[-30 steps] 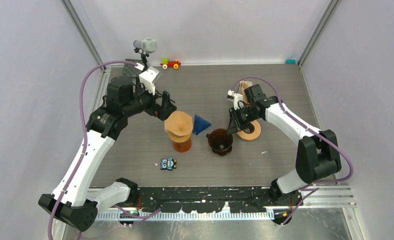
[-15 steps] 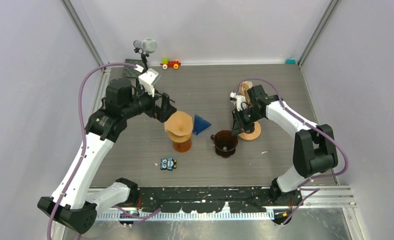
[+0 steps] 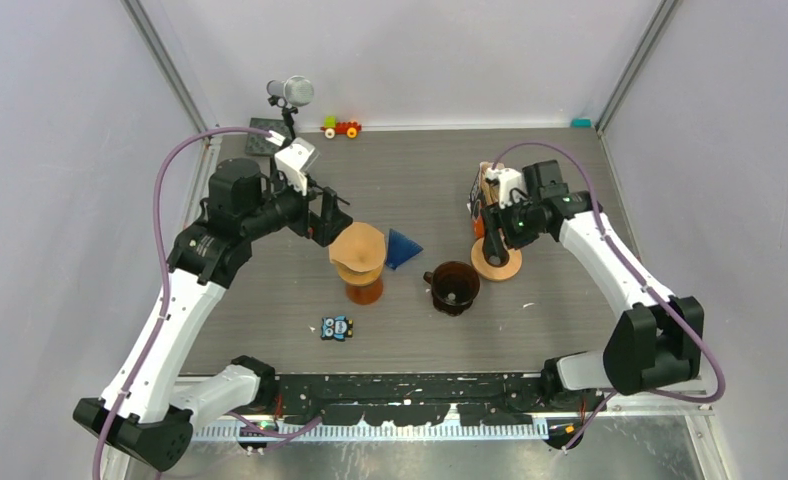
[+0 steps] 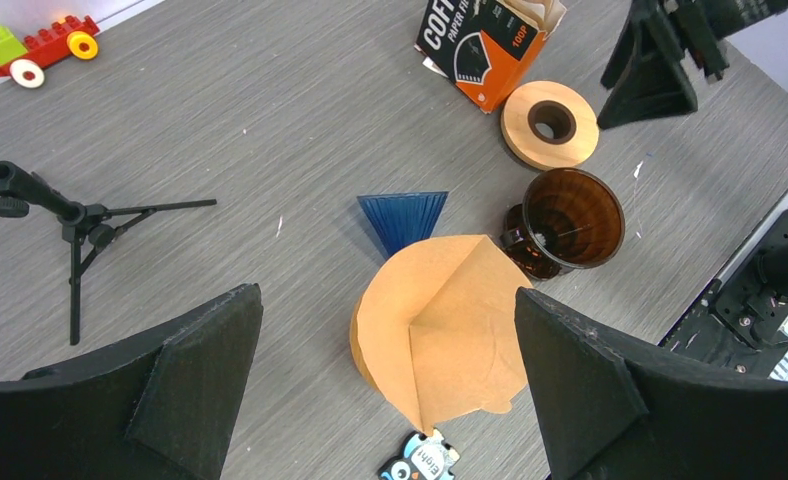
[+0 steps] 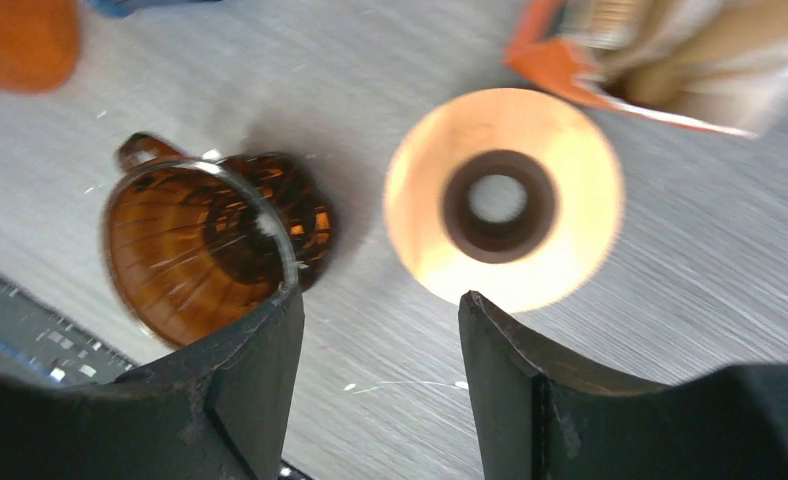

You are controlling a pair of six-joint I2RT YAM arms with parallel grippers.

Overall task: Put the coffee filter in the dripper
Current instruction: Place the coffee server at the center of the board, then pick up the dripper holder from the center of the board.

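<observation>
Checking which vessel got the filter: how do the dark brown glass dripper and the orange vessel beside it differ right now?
The dark brown dripper is empty, its ribbed inside open to view; the orange vessel is capped by the tan paper filter. The dripper is dark and translucent with a side handle; the orange vessel is brighter, and no handle shows. Both stand upright on the table.

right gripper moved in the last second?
Yes. The right gripper has pulled right and back, away from the dark dripper, and is now over the wooden ring, which stayed put.
</observation>
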